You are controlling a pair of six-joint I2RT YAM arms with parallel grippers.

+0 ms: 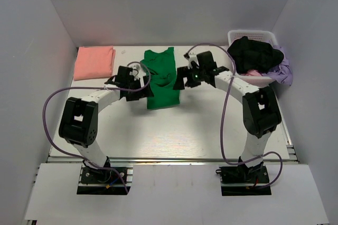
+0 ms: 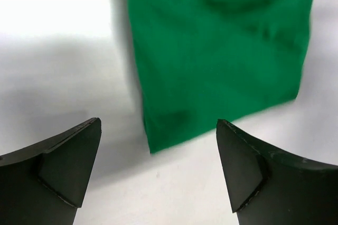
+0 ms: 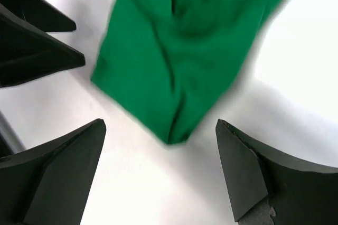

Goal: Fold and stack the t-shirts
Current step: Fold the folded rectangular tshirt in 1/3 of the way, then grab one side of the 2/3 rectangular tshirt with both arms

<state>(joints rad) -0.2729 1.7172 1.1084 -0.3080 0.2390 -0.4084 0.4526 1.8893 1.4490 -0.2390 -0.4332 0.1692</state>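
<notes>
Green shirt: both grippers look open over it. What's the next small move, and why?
Probably lower the left gripper and right gripper to pinch the near corners of the green shirt. It lies unheld as a long strip, and likely needs one more fold before joining the folded pink shirt.

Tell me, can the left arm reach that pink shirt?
Probably yes: the pink shirt lies close beside the left arm, nothing between them, and its fingers are open and empty.
</notes>
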